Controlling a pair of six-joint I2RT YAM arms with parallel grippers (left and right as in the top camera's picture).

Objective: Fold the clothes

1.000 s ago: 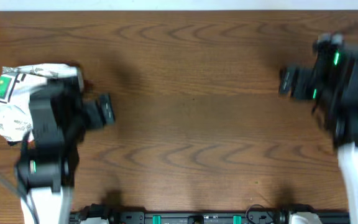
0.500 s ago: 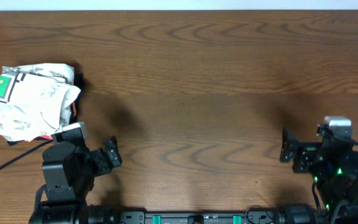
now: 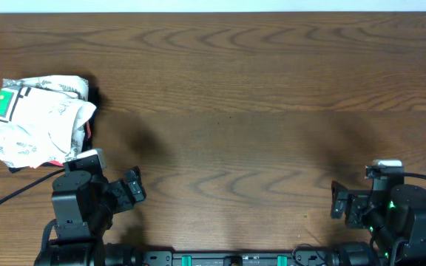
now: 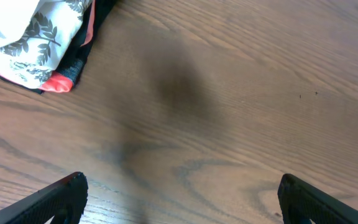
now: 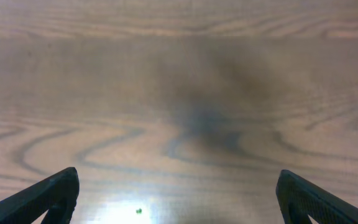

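White T-shirt (image 3: 6, 103) lay bunched with a fern-patterned cloth (image 3: 46, 118) at 9 o'clock on the wooden surface (image 3: 235, 96). Left end effector (image 3: 133, 188), 7 o'clock, and right end effector (image 3: 339, 203), 5 o'clock, both gaped wide. The right had retreated far toward 6 o'clock.

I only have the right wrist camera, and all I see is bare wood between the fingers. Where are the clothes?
Observer: Overhead, the pile of clothes sits at the brown wooden table's left edge, far from the right gripper.
Operator: Is the left gripper holding any?
Observer: No, the left gripper is open and empty, over bare wood near the pile.
Operator: What's on top?
Observer: The white T-shirt with a small green-and-black rectangular print shows at the pile's rear left corner.
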